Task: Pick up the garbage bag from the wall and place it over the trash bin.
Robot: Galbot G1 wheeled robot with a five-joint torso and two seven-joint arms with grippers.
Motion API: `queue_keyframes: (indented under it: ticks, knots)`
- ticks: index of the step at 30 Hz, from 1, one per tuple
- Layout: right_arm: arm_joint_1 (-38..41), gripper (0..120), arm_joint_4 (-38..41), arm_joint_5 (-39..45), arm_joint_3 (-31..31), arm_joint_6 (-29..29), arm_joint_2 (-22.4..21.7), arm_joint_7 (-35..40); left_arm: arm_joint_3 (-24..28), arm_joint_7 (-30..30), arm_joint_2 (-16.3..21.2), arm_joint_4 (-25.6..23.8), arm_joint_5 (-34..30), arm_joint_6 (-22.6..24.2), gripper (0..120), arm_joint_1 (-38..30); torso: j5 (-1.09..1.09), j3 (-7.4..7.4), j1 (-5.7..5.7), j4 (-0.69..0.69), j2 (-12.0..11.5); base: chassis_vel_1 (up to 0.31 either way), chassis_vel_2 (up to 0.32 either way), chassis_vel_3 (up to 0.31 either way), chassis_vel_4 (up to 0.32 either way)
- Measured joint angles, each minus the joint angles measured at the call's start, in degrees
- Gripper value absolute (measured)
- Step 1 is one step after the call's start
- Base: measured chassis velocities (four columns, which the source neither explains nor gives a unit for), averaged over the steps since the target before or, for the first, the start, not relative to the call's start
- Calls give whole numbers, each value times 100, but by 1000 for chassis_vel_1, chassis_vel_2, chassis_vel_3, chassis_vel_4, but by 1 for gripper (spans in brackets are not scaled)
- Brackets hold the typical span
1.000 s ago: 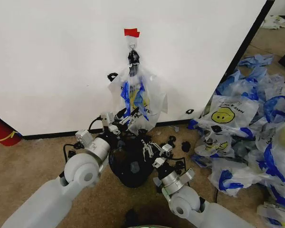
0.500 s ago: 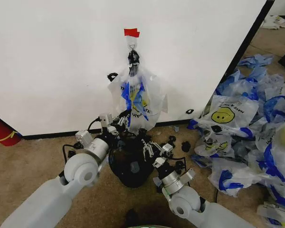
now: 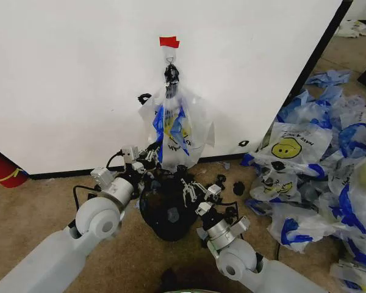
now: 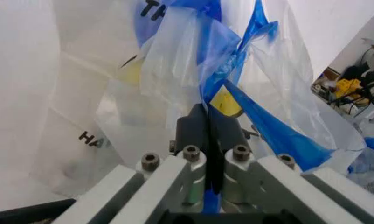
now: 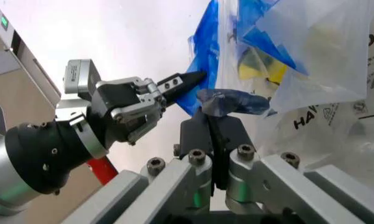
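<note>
Two arms: both reach toward the foot of the wall, one on each side of the trash bin.
Garbage bag (image 3: pixel 177 128): it hangs from a small hook (image 3: pixel 170 60) on the wall, just under a red tape strip (image 3: pixel 169 41). Its bottom hangs just above the far edge of the trash bin. You can see blue edges and a bit of yellow through the thin plastic.
Wall (image 3: pixel 67 79): a big flat white panel with a black edge along the floor and up its right side.
Trash bin (image 3: pixel 166 210): small, round and black. It sits on the brown floor right below the bag, between the two arms.
Left gripper (image 3: pixel 151 155): it is at the lower left side of the bag. In the left wrist view its two dark fingers (image 4: pixel 193 133) are pressed together, with a blue strip of the bag coming out between them. It pinches the bag.
Right gripper (image 3: pixel 186 190): it is over the right side of the bin, below the bag. In the right wrist view its fingers (image 5: pixel 196 135) are pressed together on a bunched bit of blue plastic from the bag.
Other bags (image 3: pixel 317 177): a heap of bags just like it lies on the floor to the right, well apart from the bin.
Black scraps (image 3: pixel 229 182): small bits on the floor beside the bin.
Red thing (image 3: pixel 3 168): it is at the left edge, by the wall.
</note>
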Motion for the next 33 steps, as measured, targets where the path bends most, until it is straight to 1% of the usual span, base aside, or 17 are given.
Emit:
queue_keyframes:
  ticks: [5, 11, 18, 25, 29, 33]
  knots:
    - [-5, 0, -2, -4, 10, 3, 6, 8, -92, 0, 8, -6, 8, -19, 0, 63, 0, 0, 0, 0, 0, 0, 0, 0, 0]
    - [-73, 0, 24, -9, 86, 27, 3, 33, -368, 8, -1, -158, 22, -41, 0, 268, 0, 0, 0, 0, 0, 0, 0, 0, 0]
    - [-135, 0, 60, -18, 204, 68, -23, 79, -1053, 25, -81, -648, 39, -53, 0, 794, 0, 0, 0, 1, 0, 0, 0, 0, 0]
    - [-173, 0, 96, -6, 268, 80, -19, 93, -1397, 25, -154, -987, -2, -54, 0, 1076, 1, 0, 0, 0, 0, 0, 0, 0, 0]
    - [-209, 0, 170, -5, 292, 84, -20, 113, -1642, 15, -308, -1231, -17, -61, 0, 1276, 0, 1, 0, 0, 0, 0, 0, 0, 0]
    - [-228, 0, 184, -12, 338, 85, -23, 119, -1733, 13, -370, -1364, -22, -64, 0, 1414, 0, 1, 0, 0, 0, 0, 0, 0, 0]
